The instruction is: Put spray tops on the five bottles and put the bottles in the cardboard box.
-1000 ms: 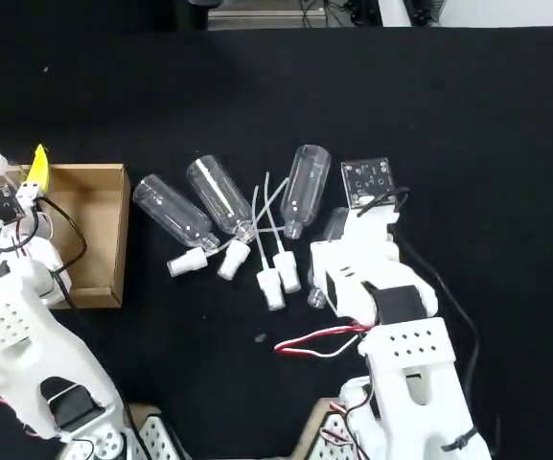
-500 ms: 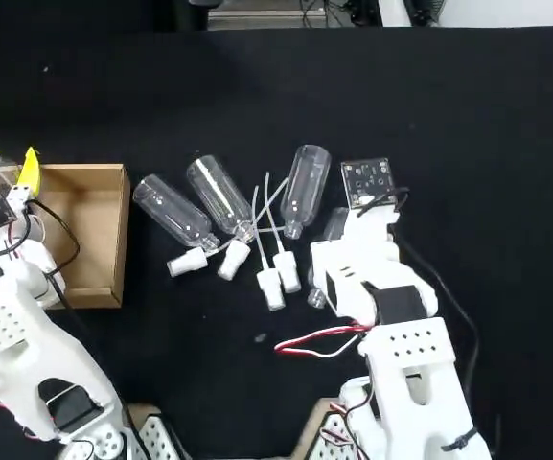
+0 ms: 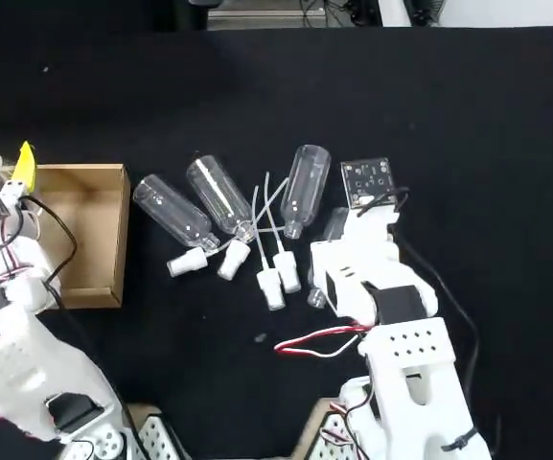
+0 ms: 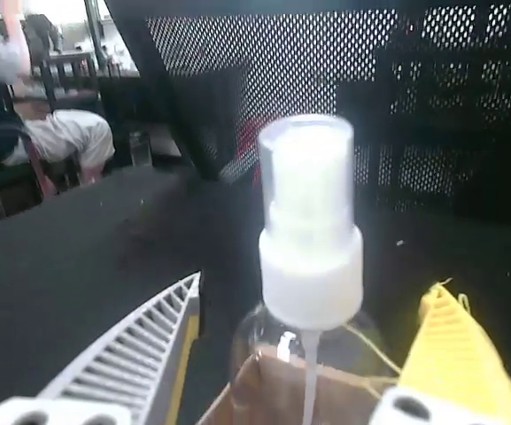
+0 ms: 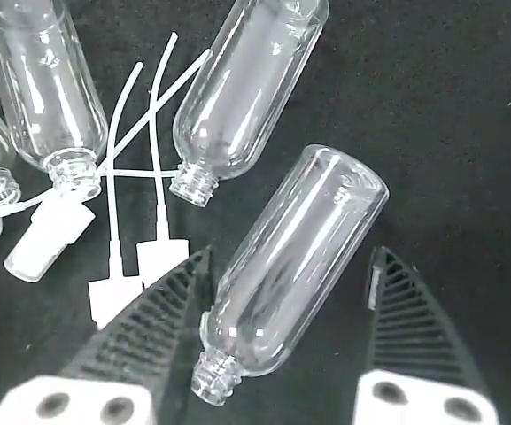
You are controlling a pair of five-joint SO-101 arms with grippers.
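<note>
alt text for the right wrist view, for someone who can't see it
The right gripper hangs open astride a clear capless bottle lying on the black table, one finger on each side. Next to it lie other capless bottles and loose white spray tops with long tubes.

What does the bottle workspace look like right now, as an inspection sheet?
Surface: black table.
Job's things: cardboard box; four uncapped bottles lying down; four loose spray tops beside them; one capped bottle at the box.
Clutter: one pale speck.
Grippers: left gripper at the capped bottle; right gripper open, straddling one uncapped bottle.
Cables: red and white wires on the right arm; black cable over the box.
Surroundings: black mesh panel beyond the table.
</note>
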